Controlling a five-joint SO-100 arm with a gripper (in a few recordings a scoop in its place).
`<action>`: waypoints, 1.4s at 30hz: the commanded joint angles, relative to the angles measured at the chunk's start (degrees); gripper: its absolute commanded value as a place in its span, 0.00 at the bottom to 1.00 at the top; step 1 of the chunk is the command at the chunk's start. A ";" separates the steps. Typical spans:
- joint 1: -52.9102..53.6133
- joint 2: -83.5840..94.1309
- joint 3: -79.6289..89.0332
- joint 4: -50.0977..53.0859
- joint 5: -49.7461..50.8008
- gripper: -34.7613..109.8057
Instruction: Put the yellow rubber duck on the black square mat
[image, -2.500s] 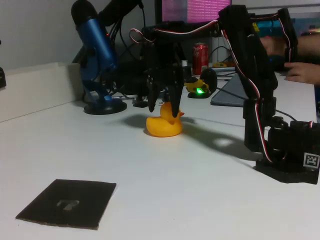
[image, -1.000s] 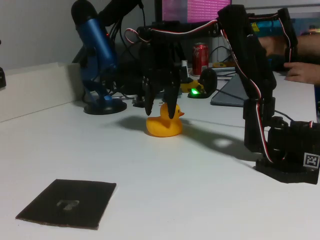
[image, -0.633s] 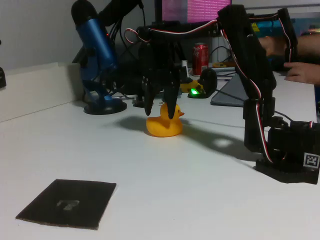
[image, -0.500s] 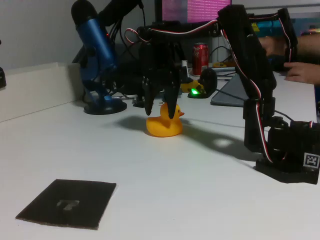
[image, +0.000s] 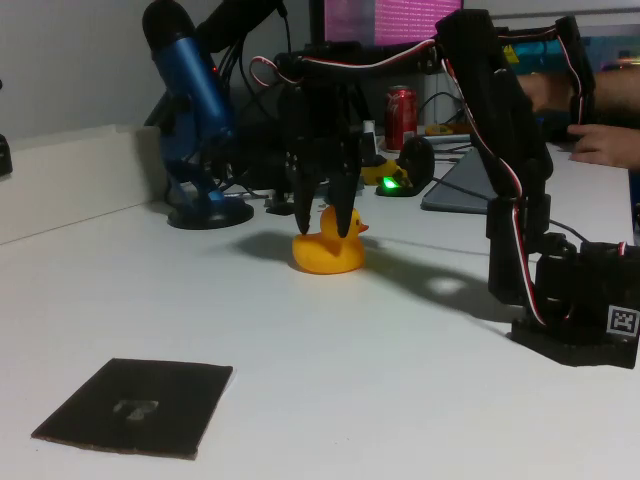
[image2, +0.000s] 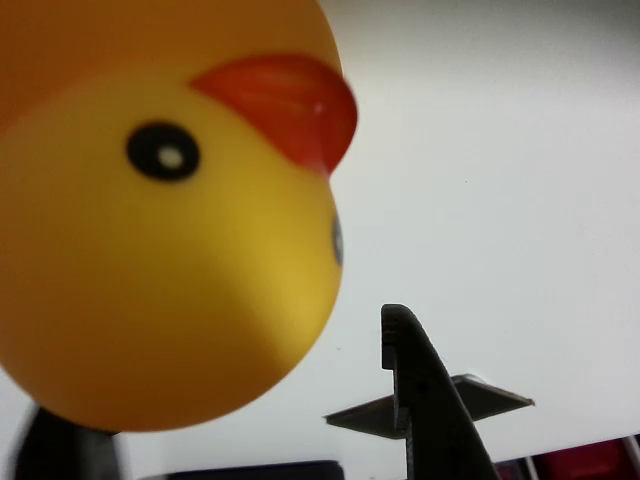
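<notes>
The yellow rubber duck (image: 328, 252) sits upright on the white table, its orange beak toward the right in the fixed view. My black gripper (image: 324, 228) hangs over it, open, with one finger on each side of the duck's head; I cannot tell whether they touch it. In the wrist view the duck's head (image2: 170, 250) looms large at the left, and one finger (image2: 420, 400) stands just to its right. The black square mat (image: 135, 405) lies flat near the front left, far from the duck, and its corners (image2: 480, 395) show behind the finger.
A blue microphone (image: 195, 110) on a round base stands behind and left of the duck. A red can (image: 401, 115), a mouse with a green light (image: 398, 180) and cables crowd the back. The arm's base (image: 575, 310) sits at the right. A person's hand (image: 608, 142) rests far right.
The gripper has shifted slightly left around the duck's head. The duck and the mat have not moved.
</notes>
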 joint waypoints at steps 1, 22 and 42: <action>0.79 2.11 -0.44 0.88 -1.14 0.39; 0.62 2.11 -1.05 0.00 -1.23 0.47; -4.13 7.21 -0.88 0.88 -1.14 0.48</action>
